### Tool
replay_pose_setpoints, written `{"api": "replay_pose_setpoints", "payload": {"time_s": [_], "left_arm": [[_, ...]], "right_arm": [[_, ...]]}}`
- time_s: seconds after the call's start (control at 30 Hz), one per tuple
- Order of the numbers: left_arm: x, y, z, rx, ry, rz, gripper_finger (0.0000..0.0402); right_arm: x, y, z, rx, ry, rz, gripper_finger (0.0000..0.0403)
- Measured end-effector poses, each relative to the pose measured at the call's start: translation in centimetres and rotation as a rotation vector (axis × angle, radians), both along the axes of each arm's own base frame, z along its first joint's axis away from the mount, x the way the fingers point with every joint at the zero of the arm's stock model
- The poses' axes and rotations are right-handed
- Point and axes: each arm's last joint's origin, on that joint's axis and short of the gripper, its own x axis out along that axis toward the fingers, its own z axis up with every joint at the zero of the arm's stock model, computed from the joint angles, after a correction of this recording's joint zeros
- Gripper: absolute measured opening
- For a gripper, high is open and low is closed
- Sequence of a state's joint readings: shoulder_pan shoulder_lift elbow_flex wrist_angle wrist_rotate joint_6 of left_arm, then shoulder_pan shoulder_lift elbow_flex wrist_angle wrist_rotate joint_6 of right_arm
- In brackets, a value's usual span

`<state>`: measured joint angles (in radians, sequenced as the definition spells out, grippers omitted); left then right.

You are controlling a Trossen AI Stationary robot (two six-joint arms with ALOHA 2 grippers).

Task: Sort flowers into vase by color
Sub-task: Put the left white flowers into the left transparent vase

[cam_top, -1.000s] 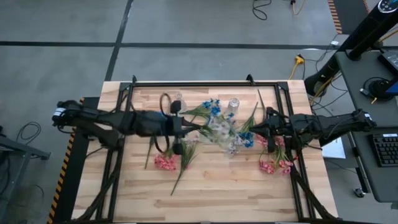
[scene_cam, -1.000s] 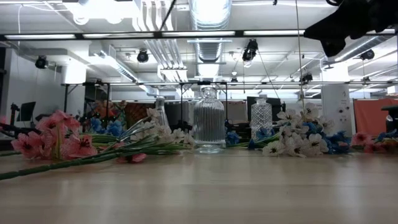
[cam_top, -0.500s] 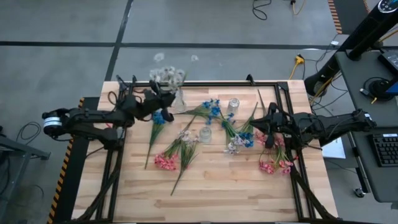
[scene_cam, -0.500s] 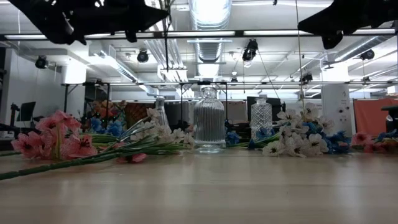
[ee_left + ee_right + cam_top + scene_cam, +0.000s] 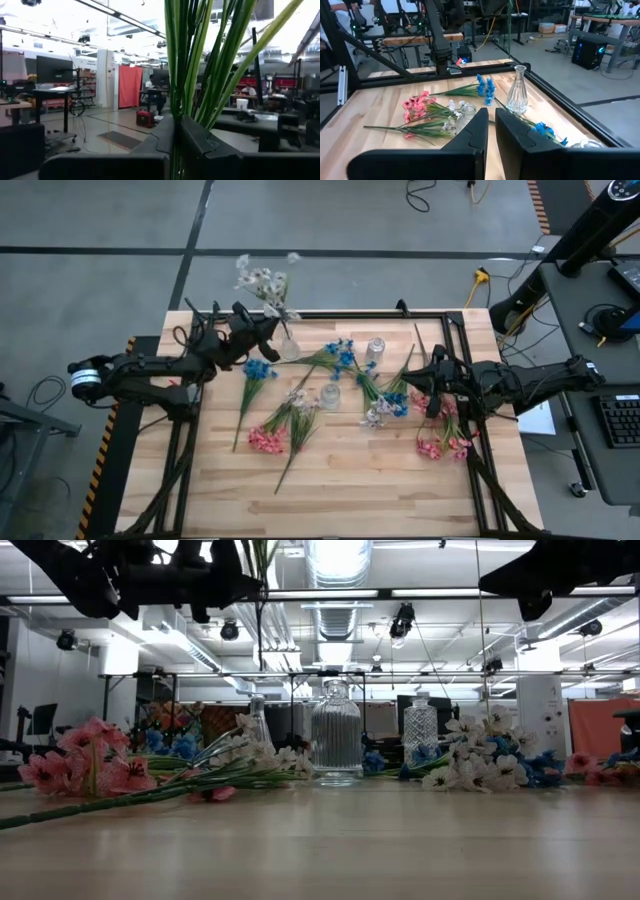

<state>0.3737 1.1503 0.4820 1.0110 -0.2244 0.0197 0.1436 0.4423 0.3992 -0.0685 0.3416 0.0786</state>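
Observation:
My left gripper point(image 5: 266, 330) is raised over the table's far left part, shut on a white flower spray point(image 5: 263, 280) whose blossoms stand high above the far edge. Just right of it stands a glass vase point(image 5: 289, 348), with a second vase point(image 5: 375, 348) farther right and a third point(image 5: 330, 395) mid-table. Blue flowers point(image 5: 258, 369), more blue ones point(image 5: 340, 355), pink flowers point(image 5: 266, 440) and a white-and-blue bunch point(image 5: 384, 408) lie flat on the wood. My right gripper point(image 5: 428, 387) hovers shut and holding nothing at the right, over more pink flowers point(image 5: 441, 444). My left gripper pinches several green stems point(image 5: 176, 107) of the white spray between its two fingers. The fingers come roughly level from the table's left and lie across the stems. The spray stands upright, lifted clear of the table, blossoms above and a thin stem end point(image 5: 264, 630) hanging below.
A black metal frame point(image 5: 330, 313) runs around the table's far and side edges. In the low view the ribbed vase point(image 5: 336, 745) stands in the middle between the other two. The near part of the tabletop point(image 5: 340, 500) is bare wood.
My left gripper has swung from the table's middle toward its far left corner and tipped upward, staying shut. The white spray has moved along with it and turned upright, blossoms now high over the far edge.

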Motion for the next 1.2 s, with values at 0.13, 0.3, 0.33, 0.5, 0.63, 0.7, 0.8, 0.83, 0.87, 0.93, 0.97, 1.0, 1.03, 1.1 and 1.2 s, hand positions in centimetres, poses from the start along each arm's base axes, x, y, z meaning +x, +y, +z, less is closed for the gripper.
{"api": "replay_pose_setpoints", "payload": {"time_s": [0.13, 0.3, 0.33, 0.5, 0.63, 0.7, 0.8, 0.83, 0.87, 0.93, 0.97, 1.0, 1.03, 1.1, 1.2], "left_arm": [[-0.1, 0.7, -0.2, -0.015, 0.005, 0.028, 0.0], [0.2, 1.5, -0.7, -0.053, 0.011, 0.044, 0.0], [0.4, 1.7, -0.7, -0.058, 0.012, 0.044, 0.0], [1.4, 2.3, -0.6, -0.058, 0.027, 0.051, 0.0], [1.7, 2.9, -0.8, -0.059, 0.048, 0.072, 0.0], [1.6, 3.2, -0.9, -0.071, 0.046, 0.079, 0.0], [1.5, 3.4, -1.2, -0.096, 0.041, 0.082, 0.0], [1.4, 3.5, -1.2, -0.101, 0.05, 0.086, 0.0], [1.4, 3.5, -1.3, -0.105, 0.059, 0.09, 0.0], [1.2, 3.6, -1.3, -0.113, 0.073, 0.095, 0.0], [1.1, 3.6, -1.3, -0.116, 0.08, 0.098, 0.0], [1.0, 3.6, -1.2, -0.119, 0.083, 0.1, 0.0], [0.9, 3.6, -1.2, -0.121, 0.086, 0.101, 0.0], [0.8, 3.6, -1.2, -0.127, 0.099, 0.103, 0.0], [0.7, 3.7, -1.4, -0.136, 0.122, 0.11, 0.0]], "right_arm": [[0.0, 0.0, -0.4, 0.013, 0.01, -0.003, 0.0028], [0.1, 0.0, -1.1, 0.026, 0.029, -0.006, 0.0028], [0.1, 0.0, -1.2, 0.027, 0.031, -0.007, 0.0028], [0.1, 0.0, -1.5, 0.028, 0.039, -0.008, 0.0028], [0.1, 0.0, -1.5, 0.028, 0.04, -0.007, 0.0028], [0.1, 0.0, -1.5, 0.028, 0.04, -0.008, 0.0028], [0.1, 0.0, -1.3, 0.029, 0.034, -0.007, 0.0028], [0.1, 0.0, -1.3, 0.029, 0.034, -0.007, 0.0028], [0.1, 0.0, -1.3, 0.029, 0.034, -0.007, 0.0028], [0.1, 0.0, -1.3, 0.029, 0.035, -0.007, 0.0028], [0.1, 0.0, -1.3, 0.03, 0.035, -0.007, 0.0028], [0.1, 0.0, -1.3, 0.032, 0.034, -0.008, 0.0028], [0.1, 0.0, -1.3, 0.033, 0.033, -0.008, 0.0028], [0.1, 0.0, -1.3, 0.033, 0.034, -0.008, 0.0028], [0.1, 0.0, -1.3, 0.033, 0.034, -0.008, 0.0028]]}}
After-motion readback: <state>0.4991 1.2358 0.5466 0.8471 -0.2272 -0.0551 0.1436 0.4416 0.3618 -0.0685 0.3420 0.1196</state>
